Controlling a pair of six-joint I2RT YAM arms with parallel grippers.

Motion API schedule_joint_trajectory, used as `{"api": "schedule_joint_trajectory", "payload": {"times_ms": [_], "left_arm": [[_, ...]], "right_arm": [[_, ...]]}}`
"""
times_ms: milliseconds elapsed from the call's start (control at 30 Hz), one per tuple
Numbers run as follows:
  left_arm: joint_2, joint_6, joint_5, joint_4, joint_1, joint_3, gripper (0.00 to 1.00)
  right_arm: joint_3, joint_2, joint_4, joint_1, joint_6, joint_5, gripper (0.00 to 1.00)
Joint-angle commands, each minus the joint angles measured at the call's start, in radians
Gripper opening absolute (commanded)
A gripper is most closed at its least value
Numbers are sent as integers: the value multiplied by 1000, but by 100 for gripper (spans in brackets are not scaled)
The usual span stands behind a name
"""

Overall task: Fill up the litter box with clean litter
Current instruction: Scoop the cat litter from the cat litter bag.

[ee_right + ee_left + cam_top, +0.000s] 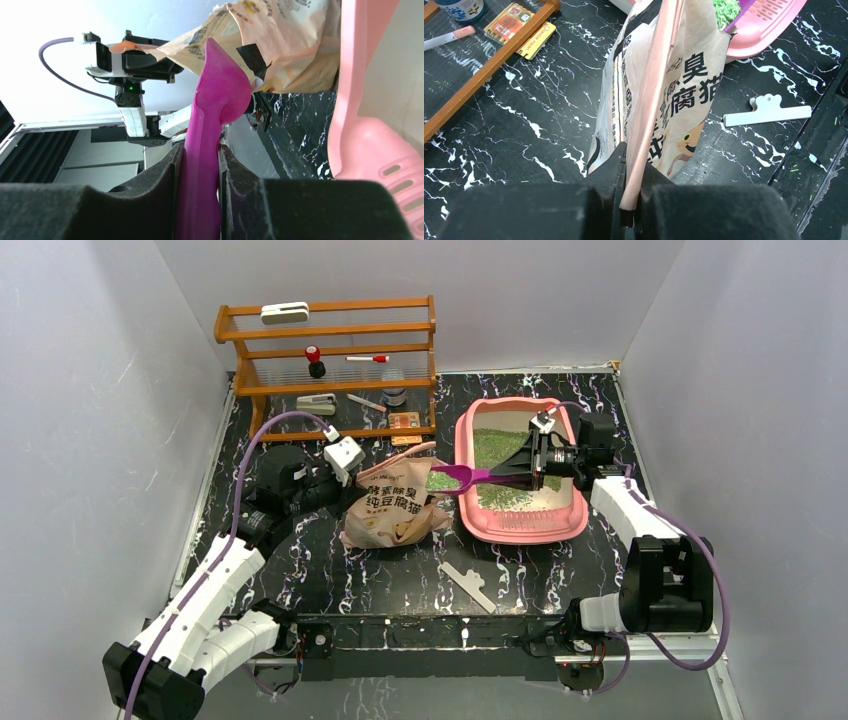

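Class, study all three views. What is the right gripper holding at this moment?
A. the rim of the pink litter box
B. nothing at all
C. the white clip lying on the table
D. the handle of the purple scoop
D: in the right wrist view the right gripper is closed on the handle of the purple scoop, whose bowl carries green litter beside the bag.

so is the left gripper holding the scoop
No, the left gripper pinches the bag edge; the right gripper holds the scoop.
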Motion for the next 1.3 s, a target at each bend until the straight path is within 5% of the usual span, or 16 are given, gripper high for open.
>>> {"api": "schedule_joint_trajectory", "payload": {"times_ms": [0, 100, 200, 333, 600, 767, 1267], "left_arm": [[-41, -20, 34, 122, -2, 17, 0], [-44, -22, 33, 124, -2, 21, 0], [-43, -27, 33, 135, -2, 15, 0], [-36, -33, 38, 135, -2, 22, 0], [-30, -33, 34, 88, -2, 47, 0], [-8, -30, 69, 112, -2, 57, 0], [-20, -38, 80, 135, -2, 44, 0]], "right_arm": [[1, -32, 32, 7, -11, -67, 0], [25, -28, -31, -5, -59, -40, 0], [-3, -21, 154, 56, 92, -17, 0], [18, -31, 70, 30, 37, 0, 0], [-29, -76, 197, 27, 172, 35, 0], [-17, -76, 42, -23, 33, 4, 0], [-5, -83, -34, -154, -58, -117, 0]]}}
